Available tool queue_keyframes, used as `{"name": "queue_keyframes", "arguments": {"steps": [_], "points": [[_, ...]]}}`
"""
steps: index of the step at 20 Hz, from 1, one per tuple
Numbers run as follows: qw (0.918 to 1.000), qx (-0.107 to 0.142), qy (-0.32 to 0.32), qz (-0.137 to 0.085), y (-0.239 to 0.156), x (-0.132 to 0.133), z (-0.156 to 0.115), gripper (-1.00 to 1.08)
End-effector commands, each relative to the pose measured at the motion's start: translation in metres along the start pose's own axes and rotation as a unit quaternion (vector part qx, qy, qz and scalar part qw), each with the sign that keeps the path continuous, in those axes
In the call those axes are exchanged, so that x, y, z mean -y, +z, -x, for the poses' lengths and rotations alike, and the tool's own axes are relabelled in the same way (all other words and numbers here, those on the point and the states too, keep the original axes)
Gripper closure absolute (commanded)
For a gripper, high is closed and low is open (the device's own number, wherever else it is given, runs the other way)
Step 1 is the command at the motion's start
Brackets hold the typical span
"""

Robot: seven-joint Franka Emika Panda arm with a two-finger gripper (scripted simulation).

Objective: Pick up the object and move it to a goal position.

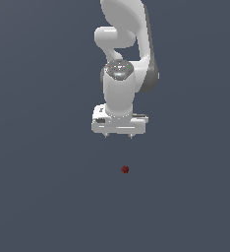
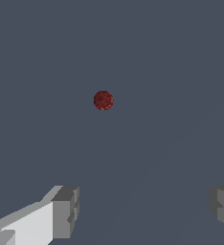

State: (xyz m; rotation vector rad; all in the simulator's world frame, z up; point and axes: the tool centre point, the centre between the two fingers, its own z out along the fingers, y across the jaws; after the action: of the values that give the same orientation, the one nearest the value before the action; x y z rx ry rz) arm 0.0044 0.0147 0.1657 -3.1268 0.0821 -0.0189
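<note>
White gripper (image 1: 119,135) hangs at the middle of the exterior view, pointing down with its jaws spread wide and holding nothing. Just right of it and lower in the frame, well apart from the fingertips (image 2: 66,210), the object (image 1: 125,169) lies alone, a tiny dark red bumpy lump. Plain slate-grey table (image 1: 38,197) fills the rest of both views.

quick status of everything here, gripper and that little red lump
gripper: open, jaws spread wide, holding nothing, up off the surface
dark red lump: lying on the flat grey surface, not grasped, clear of the jaws; also seen in the wrist view ahead of the two fingers
</note>
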Motion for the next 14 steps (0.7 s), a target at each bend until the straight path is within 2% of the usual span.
{"name": "queue_keyframes", "arguments": {"steps": [1, 7, 14], "points": [[0.9998, 0.001, 0.020, -0.001, 0.003, 0.001, -0.003, -0.92], [0.9963, 0.002, 0.085, -0.002, 0.012, 0.003, -0.014, -0.92], [0.9839, 0.004, 0.178, -0.002, 0.026, 0.008, -0.028, -0.92]]}}
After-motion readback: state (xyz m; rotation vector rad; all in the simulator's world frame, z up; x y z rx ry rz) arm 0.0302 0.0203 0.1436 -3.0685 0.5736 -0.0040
